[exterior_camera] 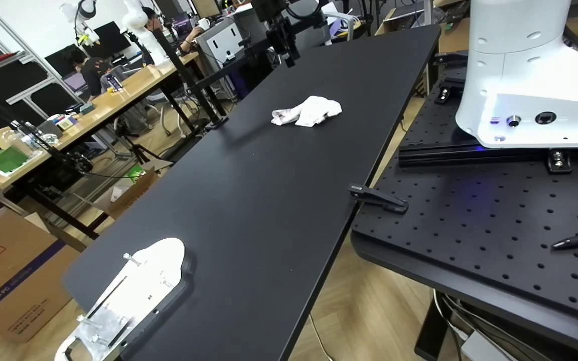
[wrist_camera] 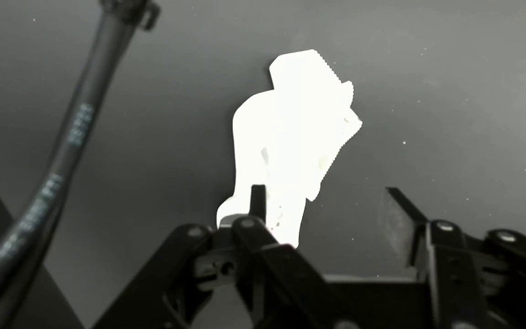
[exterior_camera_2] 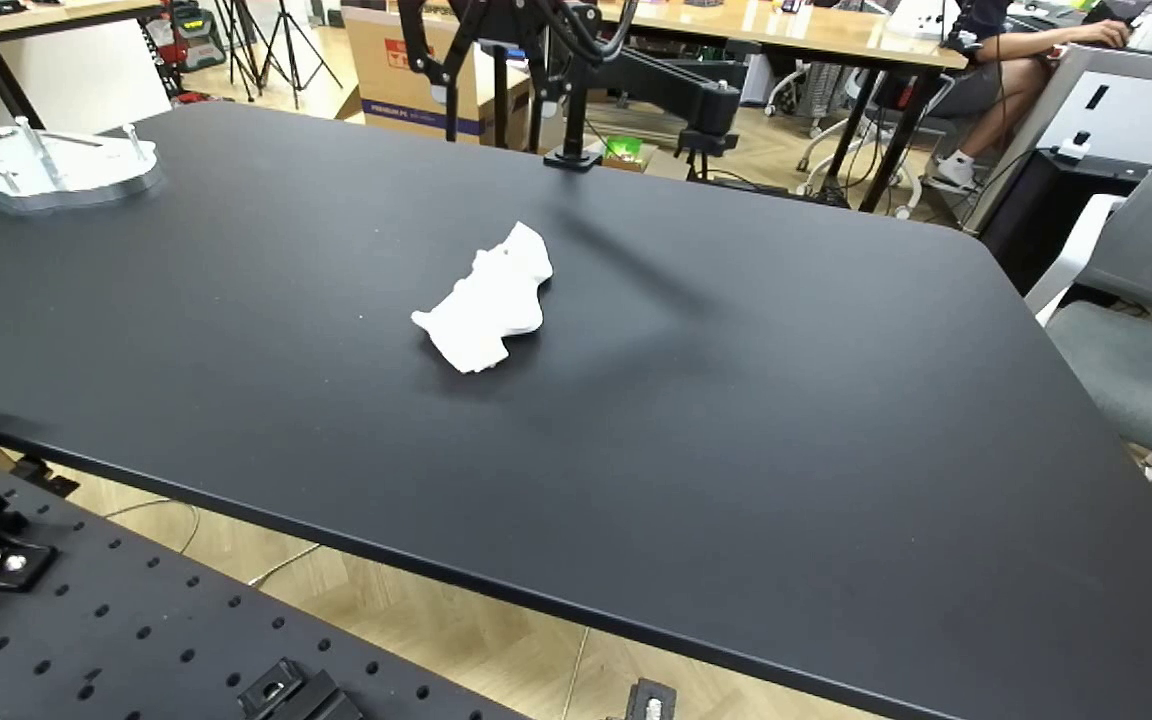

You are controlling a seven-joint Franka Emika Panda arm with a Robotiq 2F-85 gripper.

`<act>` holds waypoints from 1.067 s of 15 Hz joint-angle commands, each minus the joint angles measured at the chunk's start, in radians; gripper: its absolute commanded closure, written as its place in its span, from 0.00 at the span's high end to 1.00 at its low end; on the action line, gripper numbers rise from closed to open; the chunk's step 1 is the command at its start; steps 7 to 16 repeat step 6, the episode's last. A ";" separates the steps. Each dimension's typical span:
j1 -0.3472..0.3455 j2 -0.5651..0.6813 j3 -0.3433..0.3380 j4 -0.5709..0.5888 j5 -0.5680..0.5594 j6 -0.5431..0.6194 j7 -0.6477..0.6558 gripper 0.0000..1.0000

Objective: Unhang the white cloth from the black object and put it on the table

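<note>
The white cloth [exterior_camera: 314, 110] lies crumpled on the black table [exterior_camera: 249, 200]; an exterior view [exterior_camera_2: 491, 300] and the wrist view [wrist_camera: 290, 123] also show it. A black stand with a jointed arm [exterior_camera_2: 676, 90] is clamped at the table edge; its pole also shows in an exterior view [exterior_camera: 181, 62]. The cloth lies apart from this stand. My gripper [wrist_camera: 324, 192] is open with nothing between its fingers. It hangs above the table in both exterior views [exterior_camera: 288, 54] [exterior_camera_2: 493, 115]. In the wrist view its left finger overlaps the cloth's lower end.
A white plate with metal pegs [exterior_camera: 151, 276] sits at one table end, also in an exterior view [exterior_camera_2: 56, 165]. The white robot base [exterior_camera: 520, 90] stands on a perforated black board [exterior_camera: 469, 215]. A black clip [exterior_camera: 379, 198] bridges the gap. A grey chair [exterior_camera_2: 1146, 300] stands beside the table.
</note>
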 commanded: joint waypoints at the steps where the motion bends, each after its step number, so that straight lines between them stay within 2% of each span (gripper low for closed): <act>1: -0.008 -0.031 0.017 -0.010 0.000 -0.052 0.041 0.96; 3: -0.002 -0.049 0.024 -0.025 -0.013 -0.033 0.051 1.00; 6: 0.004 -0.072 0.034 -0.044 -0.028 0.019 0.097 1.00; 16: 0.004 -0.072 0.034 -0.044 -0.028 0.019 0.097 1.00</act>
